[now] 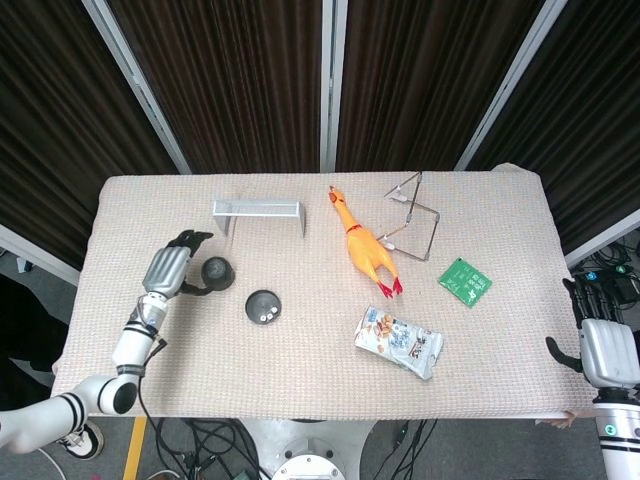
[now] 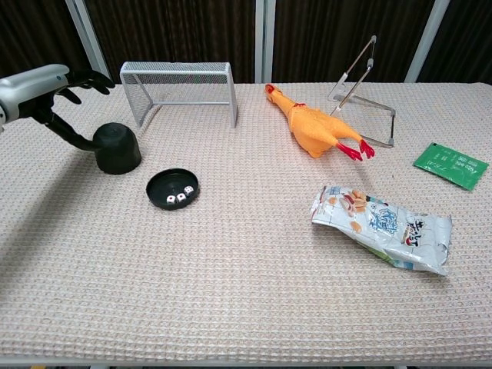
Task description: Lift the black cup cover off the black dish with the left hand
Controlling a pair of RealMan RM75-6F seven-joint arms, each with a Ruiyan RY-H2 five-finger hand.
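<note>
The black cup cover (image 1: 216, 271) (image 2: 117, 148) stands mouth down on the table, left of the black dish (image 1: 263, 305) (image 2: 173, 187). The dish lies uncovered with three small white dice in it. My left hand (image 1: 168, 268) (image 2: 44, 83) is just left of the cover with its fingers spread and raised above it. Only the thumb reaches down to the cover's side. My right hand (image 1: 606, 348) hangs off the table's right edge, holding nothing, and does not show in the chest view.
A wire rack (image 1: 258, 209) (image 2: 178, 81) stands behind the cover. A rubber chicken (image 1: 363, 247) (image 2: 315, 127), a metal stand (image 1: 415, 215) (image 2: 361, 84), a green packet (image 1: 464, 281) (image 2: 450, 164) and a snack bag (image 1: 399, 342) (image 2: 380, 227) lie to the right.
</note>
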